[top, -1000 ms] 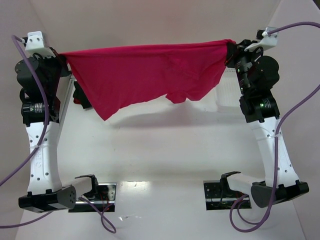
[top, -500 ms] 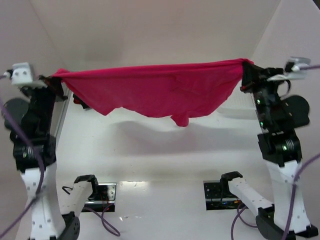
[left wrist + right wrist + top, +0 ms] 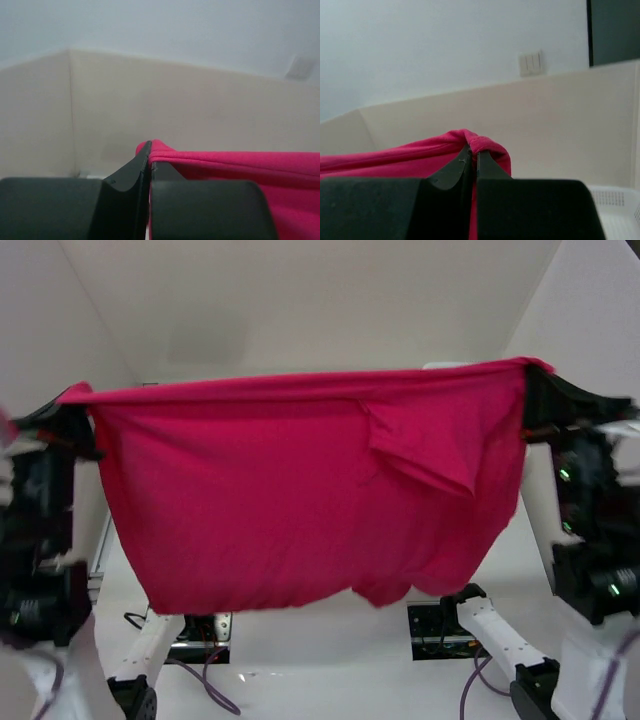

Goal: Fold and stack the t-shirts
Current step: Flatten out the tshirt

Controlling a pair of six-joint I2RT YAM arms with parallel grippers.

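I count one t-shirt (image 3: 260, 510) in view, bright crimson-pink, and two grippers, one at each of its upper corners. The left gripper (image 3: 78, 408) has its fingers pressed together on the shirt's left corner; in the left wrist view the two black fingers meet with a fold of pink cloth caught between their tips. The right gripper (image 3: 535, 386) does the same at the other corner, its fingers clamped on a small bunched hump of the fabric. The shirt hangs in the air above the table (image 3: 330, 640), spread as one wide sheet. Its long axis runs left to right between the two grippers. The top edge is pulled taut and sits a little higher on the right. The cloth drops from that edge toward the near side of the table, and the bottom edge is uneven, rising toward the right. On the upper right of the sheet I see one triangular flap of cloth lying over the front, pointing down. One white perforated basket (image 3: 620, 205) shows at the lower right corner of the right wrist view, behind the fingers.
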